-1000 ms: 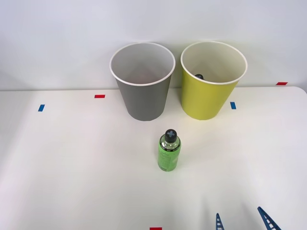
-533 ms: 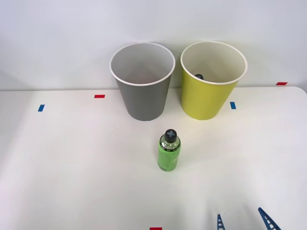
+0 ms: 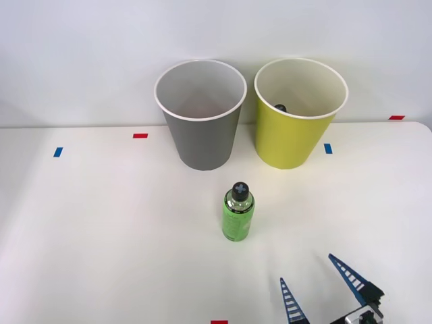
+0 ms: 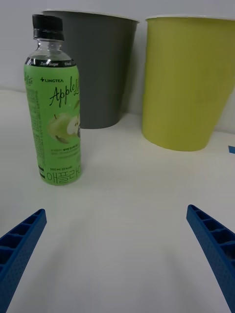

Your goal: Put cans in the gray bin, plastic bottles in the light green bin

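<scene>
My right end effector (image 3: 316,280) sits low at the table's near edge, blue fingers (image 4: 22,247) spread wide with nothing between them. A bottle (image 3: 237,214) stands upright mid-table, apart from the fingers and off to their left. I judge this the reach for it. Next I'd slide forward and left until the fingers flank its body, then close. The green bin (image 3: 297,115), at the far edge beside the gray bin (image 3: 200,118), shows a black cap inside.

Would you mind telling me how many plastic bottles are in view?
2: one bottle upright on the table before the bins, another's black cap inside the green bin; more may be hidden.
</scene>
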